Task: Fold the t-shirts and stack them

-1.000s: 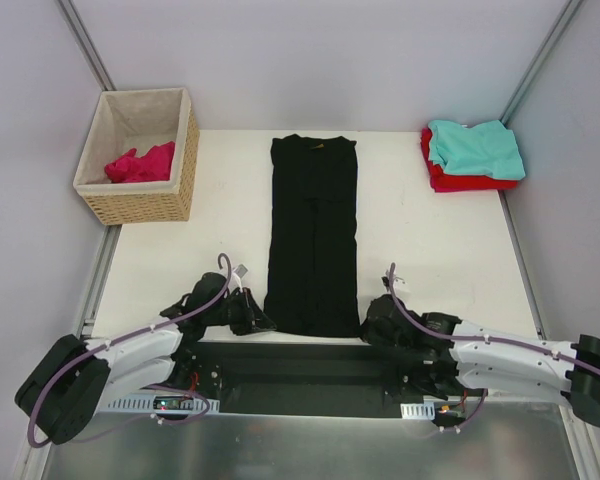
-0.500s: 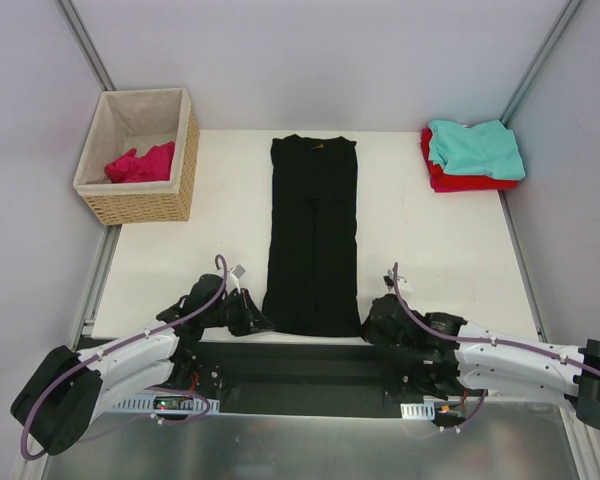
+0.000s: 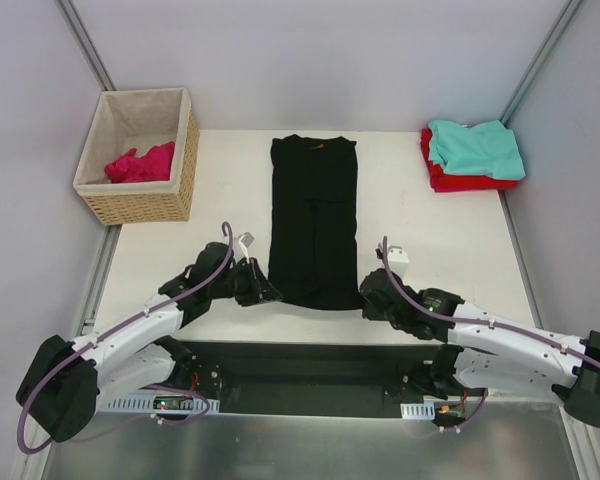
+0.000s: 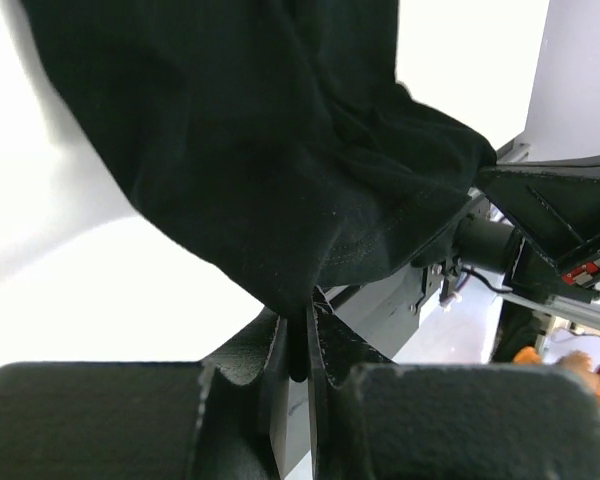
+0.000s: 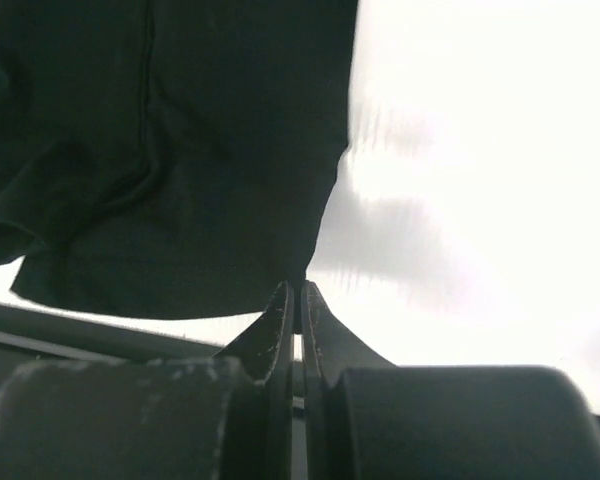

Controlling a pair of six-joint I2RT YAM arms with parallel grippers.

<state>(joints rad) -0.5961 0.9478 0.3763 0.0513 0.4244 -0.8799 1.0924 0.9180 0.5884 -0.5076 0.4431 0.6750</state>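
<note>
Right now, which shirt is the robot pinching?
The black t-shirt, the only one spread out: left gripper and right gripper pinch its near corners.

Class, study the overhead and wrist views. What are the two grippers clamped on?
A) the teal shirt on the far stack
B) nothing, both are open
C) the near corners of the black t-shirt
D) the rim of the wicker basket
C: overhead, the left gripper and right gripper sit at the near corners of the black t-shirt, and each wrist view shows jaws shut on black cloth.
</note>
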